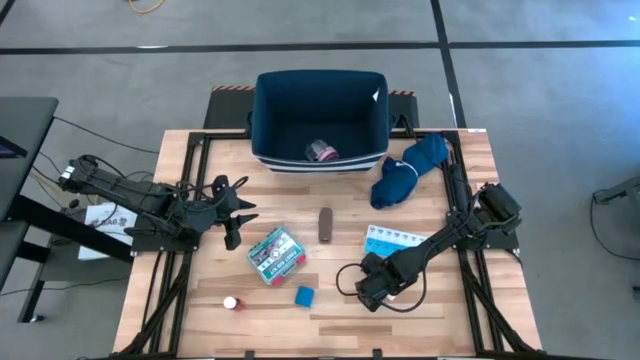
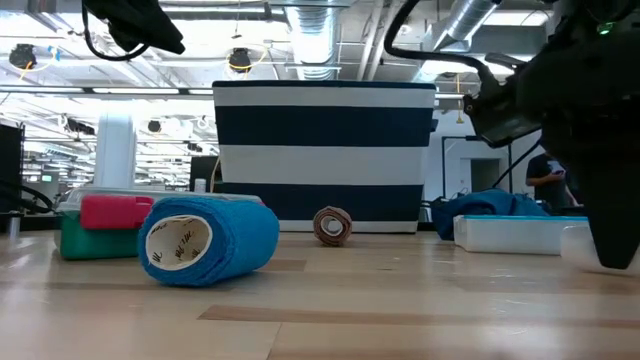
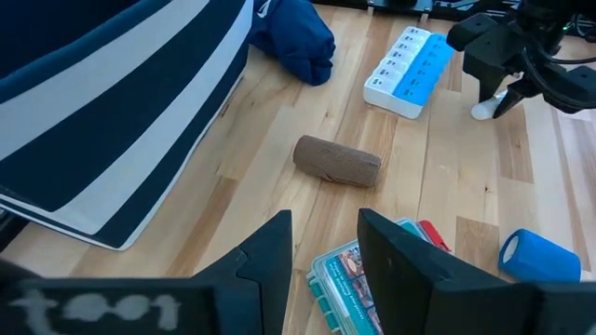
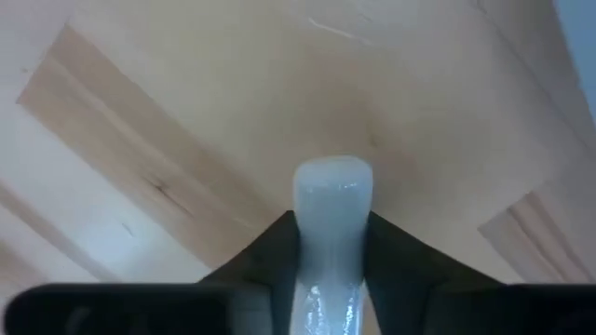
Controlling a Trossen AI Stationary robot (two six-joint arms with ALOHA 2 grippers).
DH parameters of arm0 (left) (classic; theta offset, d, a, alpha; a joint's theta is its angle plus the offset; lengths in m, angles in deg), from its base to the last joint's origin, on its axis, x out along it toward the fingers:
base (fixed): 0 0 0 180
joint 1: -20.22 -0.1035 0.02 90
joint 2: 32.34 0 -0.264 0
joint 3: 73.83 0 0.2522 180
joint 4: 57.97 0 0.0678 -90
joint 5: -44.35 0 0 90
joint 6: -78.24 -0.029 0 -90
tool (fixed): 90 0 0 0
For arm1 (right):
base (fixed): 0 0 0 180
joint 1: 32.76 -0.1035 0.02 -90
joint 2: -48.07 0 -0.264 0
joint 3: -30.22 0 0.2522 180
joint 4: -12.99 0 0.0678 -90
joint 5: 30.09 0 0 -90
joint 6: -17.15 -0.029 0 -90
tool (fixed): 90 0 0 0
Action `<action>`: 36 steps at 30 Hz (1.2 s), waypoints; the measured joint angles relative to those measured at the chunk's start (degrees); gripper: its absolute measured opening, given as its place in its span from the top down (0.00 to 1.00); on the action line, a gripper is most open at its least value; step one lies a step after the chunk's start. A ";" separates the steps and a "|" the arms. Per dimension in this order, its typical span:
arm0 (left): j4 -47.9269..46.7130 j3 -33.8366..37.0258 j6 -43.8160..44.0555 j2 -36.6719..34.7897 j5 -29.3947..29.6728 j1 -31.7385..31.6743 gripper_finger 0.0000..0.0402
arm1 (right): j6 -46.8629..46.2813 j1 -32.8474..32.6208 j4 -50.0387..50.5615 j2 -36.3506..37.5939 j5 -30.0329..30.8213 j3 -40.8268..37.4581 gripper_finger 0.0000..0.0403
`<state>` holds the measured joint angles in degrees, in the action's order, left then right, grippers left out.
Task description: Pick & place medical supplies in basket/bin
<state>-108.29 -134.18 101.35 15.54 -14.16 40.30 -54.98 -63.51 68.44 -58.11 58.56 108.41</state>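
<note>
The dark navy bin (image 1: 320, 115) stands at the table's far edge with the pink roll (image 1: 322, 152) inside. On the wood lie the green-white-red box (image 1: 275, 253), the brown bar (image 1: 325, 225), the light blue pill organizer (image 1: 392, 240), the blue roll of wrap and the tiny red-white bottle (image 1: 231, 302). My left gripper (image 1: 232, 215) is open, just left of the box and touching nothing. My right gripper (image 1: 368, 292) is low over the near right of the table, shut on the cream block (image 4: 332, 191). My right gripper pinches the cream block between its two fingers (image 4: 386, 247), and the block's rounded pale end (image 4: 332, 181) sticks out past the fingertips. The fingers point down at the table. In the left wrist view the pale end (image 3: 484, 110) shows below the gripper; whether it rests on the wood, I cannot tell.
A large soft blue cloth (image 1: 408, 170) lies to the right of the bin, just beyond the pill organizer. Black frame rails run along both sides of the table. Bare wood shows between the brown bar and the bin's near wall (image 3: 112, 140).
</note>
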 joint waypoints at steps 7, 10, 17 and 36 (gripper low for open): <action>0.07 0.00 -0.94 0.00 0.36 0.00 0.72 | 6.13 1.47 -13.75 0.10 0.45 0.04 0.87; 0.11 0.00 -1.10 0.00 0.82 0.00 0.72 | 12.02 3.50 -19.51 0.10 1.81 1.31 0.88; 0.11 0.00 -1.89 0.01 0.85 0.00 0.72 | 33.61 11.03 -19.45 0.13 9.11 11.86 0.87; 0.07 0.00 -4.62 0.02 0.50 0.00 0.72 | 76.60 37.75 -5.38 0.23 25.68 48.63 0.87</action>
<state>-108.23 -134.18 96.73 15.56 -13.67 40.30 21.62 -25.76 63.06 -57.88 84.23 157.04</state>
